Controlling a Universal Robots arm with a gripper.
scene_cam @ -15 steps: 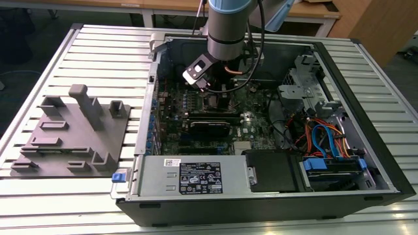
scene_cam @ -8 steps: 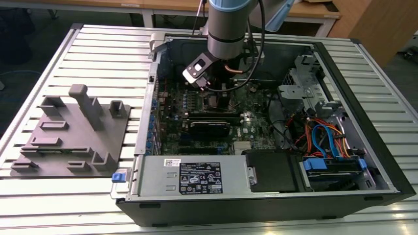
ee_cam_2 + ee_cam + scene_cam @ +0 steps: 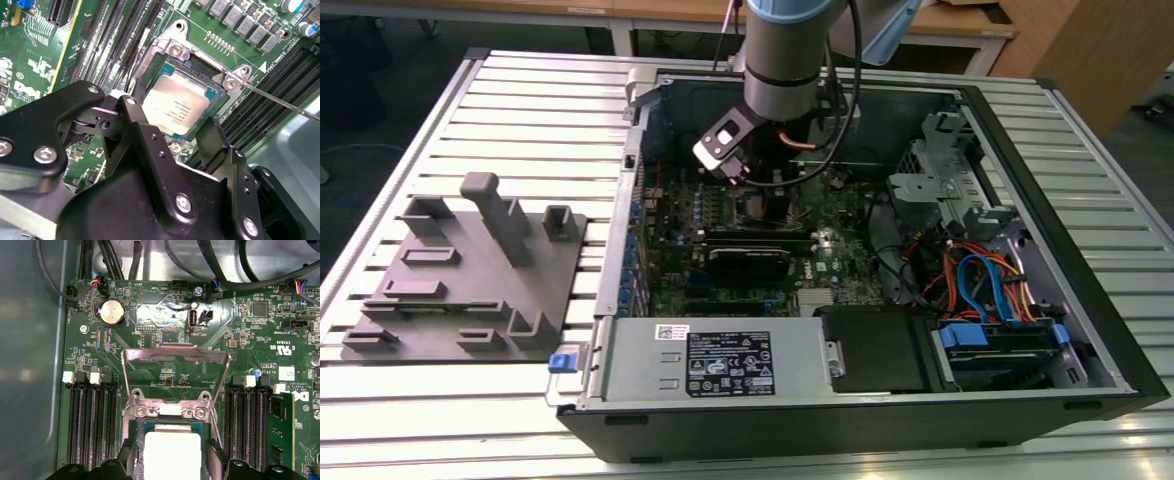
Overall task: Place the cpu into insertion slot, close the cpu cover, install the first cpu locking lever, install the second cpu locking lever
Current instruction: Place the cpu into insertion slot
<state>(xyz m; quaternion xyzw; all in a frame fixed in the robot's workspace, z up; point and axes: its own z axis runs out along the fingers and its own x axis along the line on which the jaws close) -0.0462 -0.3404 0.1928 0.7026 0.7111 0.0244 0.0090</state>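
Observation:
In both wrist views the cpu (image 3: 182,105) (image 3: 172,452), a square chip with a pale metal top, lies level in the insertion slot (image 3: 202,64). My gripper (image 3: 172,125) (image 3: 172,462) is down over it. Its two black fingers (image 3: 134,114) stand apart around the chip, so it is open and not holding the cpu. The cpu cover (image 3: 175,351), a silvery frame with a square cut-out, stands raised on its hinge beyond the slot. A thin metal locking lever (image 3: 280,100) sticks out beside the socket. In the exterior view the gripper (image 3: 744,185) reaches into the open computer case.
Long black memory slots (image 3: 92,425) flank the socket on both sides. Cables (image 3: 961,275) and a drive cage fill the case toward the exterior view's right. The power supply (image 3: 707,360) sits at the front. A grey fixture plate (image 3: 467,270) lies on the table at the exterior view's left.

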